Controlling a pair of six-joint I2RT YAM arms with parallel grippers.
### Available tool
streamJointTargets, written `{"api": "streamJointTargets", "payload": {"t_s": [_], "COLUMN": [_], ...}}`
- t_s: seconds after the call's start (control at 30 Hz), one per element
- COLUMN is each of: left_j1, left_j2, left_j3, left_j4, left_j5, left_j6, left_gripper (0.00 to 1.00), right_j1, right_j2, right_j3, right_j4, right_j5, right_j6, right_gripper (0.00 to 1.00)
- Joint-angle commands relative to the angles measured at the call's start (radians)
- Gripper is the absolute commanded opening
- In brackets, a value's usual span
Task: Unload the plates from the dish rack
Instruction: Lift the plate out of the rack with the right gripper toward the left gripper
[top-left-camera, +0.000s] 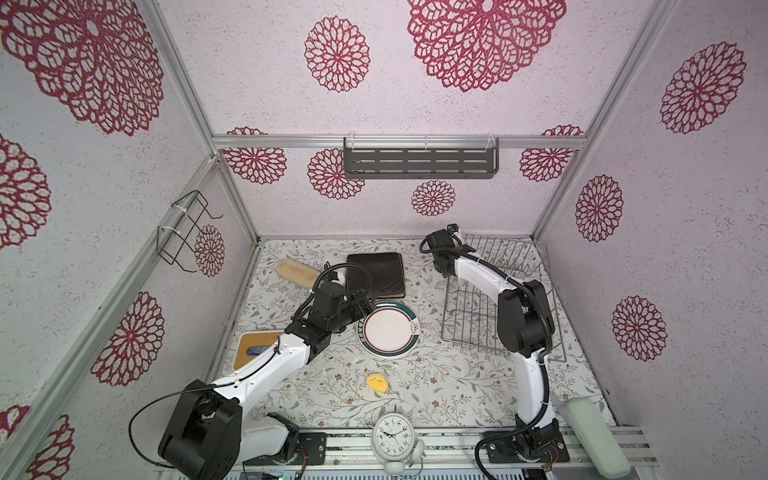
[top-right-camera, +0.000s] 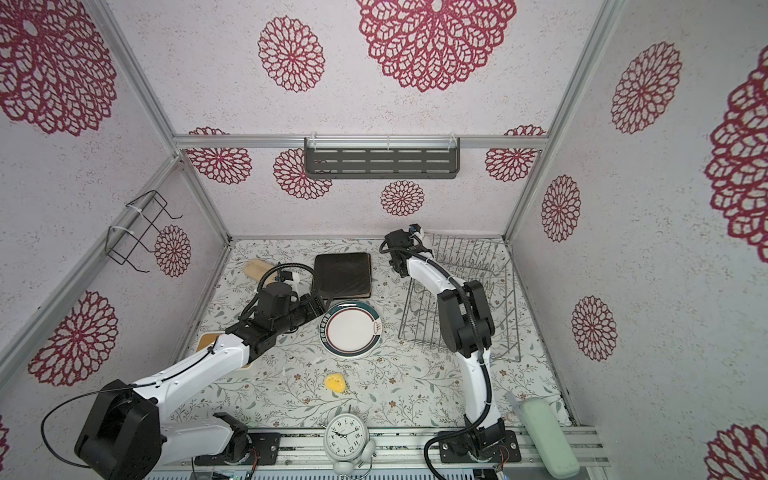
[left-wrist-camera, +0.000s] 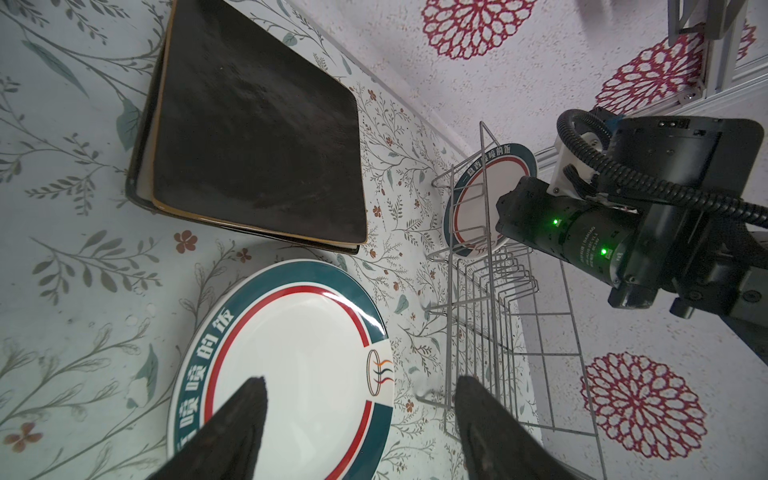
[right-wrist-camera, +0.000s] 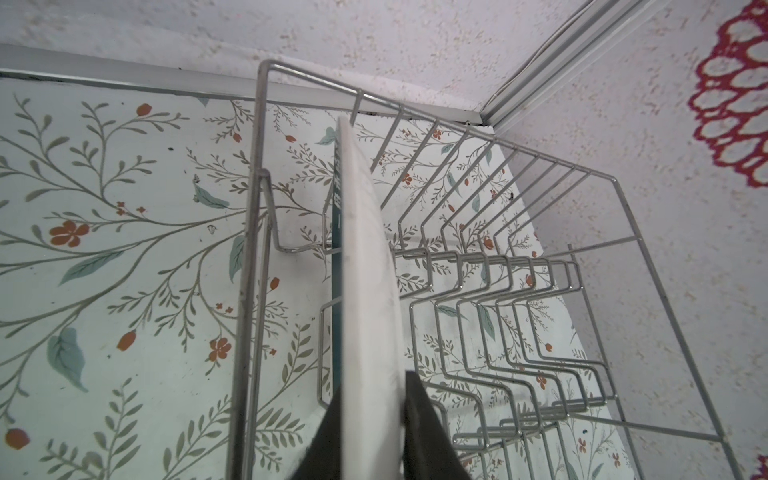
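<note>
Silver dish rack is holding one teal-rimmed plate upright, right pincer clamping its edge. Left pincer is hanging spread apart over the flat round plate lying on the worktop.

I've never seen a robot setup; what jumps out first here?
Huge crimson lace-like flower prints cover the pale walls. On the leafy-patterned table, a round white plate with a teal rim band lies flat at the centre, while the right arm's fingers grip its upright twin in the silver wire dish rack.
</note>
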Motion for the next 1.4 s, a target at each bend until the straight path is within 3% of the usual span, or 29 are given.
{"api": "streamJointTargets", "payload": {"t_s": [0.0, 1.37], "left_j1": [0.005, 0.002], "left_j2": [-0.024, -0.031], "left_j3": [0.0, 0.016], "left_j4": [0.01, -0.002], "left_j5": [-0.014, -0.004], "left_j6": [0.002, -0.004], "left_gripper": [0.75, 0.75], "right_j1": [-0.004, 0.002], "right_j2": [-0.001, -0.168], "right_j3": [0.039, -0.014], "right_j4": [0.009, 0.087], "right_j5": [0.025, 0.098], "right_j6": [-0.006, 0.014], "right_gripper": [0.2, 0.05]}}
